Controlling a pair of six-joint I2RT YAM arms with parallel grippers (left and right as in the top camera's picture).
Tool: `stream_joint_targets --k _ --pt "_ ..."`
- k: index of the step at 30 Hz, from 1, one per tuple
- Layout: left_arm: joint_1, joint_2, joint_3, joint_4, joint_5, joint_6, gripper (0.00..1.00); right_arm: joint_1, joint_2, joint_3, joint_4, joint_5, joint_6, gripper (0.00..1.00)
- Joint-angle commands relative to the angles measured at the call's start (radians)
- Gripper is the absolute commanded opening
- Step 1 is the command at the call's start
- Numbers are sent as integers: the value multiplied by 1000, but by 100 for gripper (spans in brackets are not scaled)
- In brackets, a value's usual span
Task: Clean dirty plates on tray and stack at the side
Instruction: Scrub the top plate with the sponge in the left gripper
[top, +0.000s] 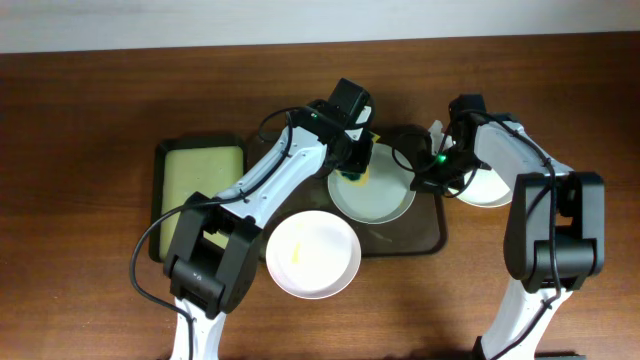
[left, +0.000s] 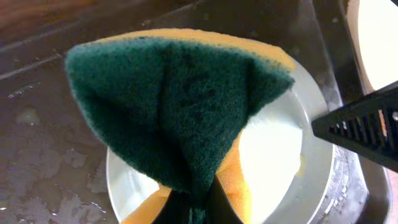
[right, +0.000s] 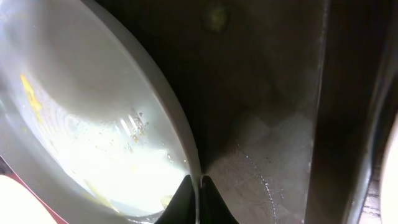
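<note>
A bluish-grey plate (top: 380, 200) lies on the dark brown tray (top: 425, 240). My left gripper (top: 353, 168) is shut on a green and yellow sponge (left: 180, 106) and holds it over the plate's (left: 280, 155) left half. My right gripper (top: 422, 178) is shut on the plate's right rim (right: 180, 134), one finger on each side. A white plate (top: 312, 254) with a yellow smear lies in front, overlapping the tray's edge. Another white plate (top: 490, 185) lies on the table to the right of the tray.
A smaller black-rimmed tray (top: 200, 175) with a yellow-green inside lies at the left. The brown tray's floor (left: 43, 149) looks wet. The wooden table (top: 90, 120) runs to a wall at the back.
</note>
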Motion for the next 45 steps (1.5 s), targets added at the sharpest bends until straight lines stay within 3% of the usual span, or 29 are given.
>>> stream_joint_targets --k 1,10,13,15,19,24,32,33,39,42,43,45 --pt "-4 9 6 -5 -37 4 0 5 -12 -9 11 -20 25 4" --pt "12 75 6 -28 -5 -50 0 6 -12 -19 31 -20 27 4" --pt "69 76 41 -62 143 -49 0 6 -12 -34 58 -20 27 4" --pt "79 76 56 -61 135 -40 0 6 -12 -35 62 -20 27 4" --pt "19 83 56 -47 -72 -34 0 6 -12 -36 61 -18 23 4" --pt "17 146 56 2 -84 -21 0 60 -12 -36 85 38 8 6" --pt "24 237 64 -65 -63 -10 0 132 -12 -36 88 184 20 4" --pt "24 256 64 -77 -42 -5 0 132 -12 -36 89 185 20 4" --pt "23 333 64 -183 455 155 0 143 -12 -36 98 184 20 4" --pt "31 332 80 -200 779 220 0 144 -12 -36 100 184 20 4" --pt "38 332 111 -210 829 220 0 144 -12 -36 100 184 20 4" --pt "68 293 259 -291 754 220 0 144 -12 -36 99 184 20 4"
